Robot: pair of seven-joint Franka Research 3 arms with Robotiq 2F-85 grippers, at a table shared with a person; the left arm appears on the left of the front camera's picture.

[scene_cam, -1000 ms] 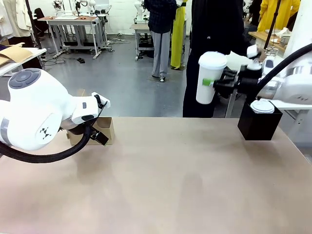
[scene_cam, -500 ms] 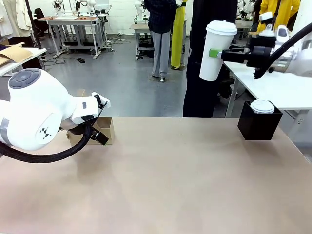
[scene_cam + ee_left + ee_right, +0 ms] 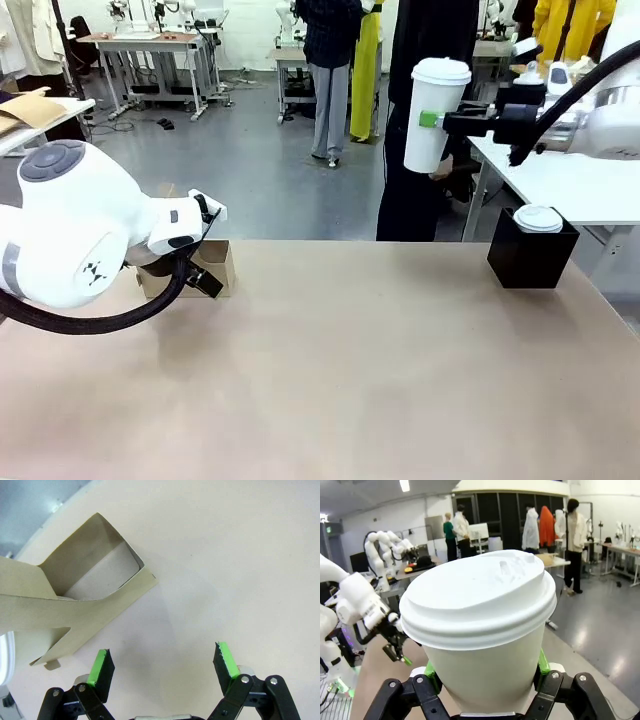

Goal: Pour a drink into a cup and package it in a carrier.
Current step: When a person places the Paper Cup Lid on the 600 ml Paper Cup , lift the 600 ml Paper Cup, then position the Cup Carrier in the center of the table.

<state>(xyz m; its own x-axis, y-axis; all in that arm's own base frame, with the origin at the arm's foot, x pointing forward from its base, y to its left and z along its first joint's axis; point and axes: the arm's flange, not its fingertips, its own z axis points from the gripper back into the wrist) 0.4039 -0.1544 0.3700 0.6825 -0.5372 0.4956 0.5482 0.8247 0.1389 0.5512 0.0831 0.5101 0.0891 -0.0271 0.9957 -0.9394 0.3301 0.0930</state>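
My right gripper (image 3: 432,119) is shut on a white paper cup (image 3: 434,115) with a white lid, holding it upright and high above the table's far right side. In the right wrist view the cup (image 3: 481,630) stands between the green pads (image 3: 543,662). The drink is hidden under the lid. The brown cardboard carrier (image 3: 218,264) sits at the table's far left. My left gripper (image 3: 164,661) hovers open just beside the carrier (image 3: 82,582), its fingers over bare table with nothing between them.
A black cube-shaped box (image 3: 530,256) with a white lid (image 3: 538,218) on top stands at the far right of the table (image 3: 350,370). A person in dark clothes (image 3: 420,170) stands at the far edge behind the cup. My bulky left arm (image 3: 70,240) covers the far left.
The right gripper carried the cup upward from beside the black box, then eased slightly down and left. The left arm and carrier have not moved.
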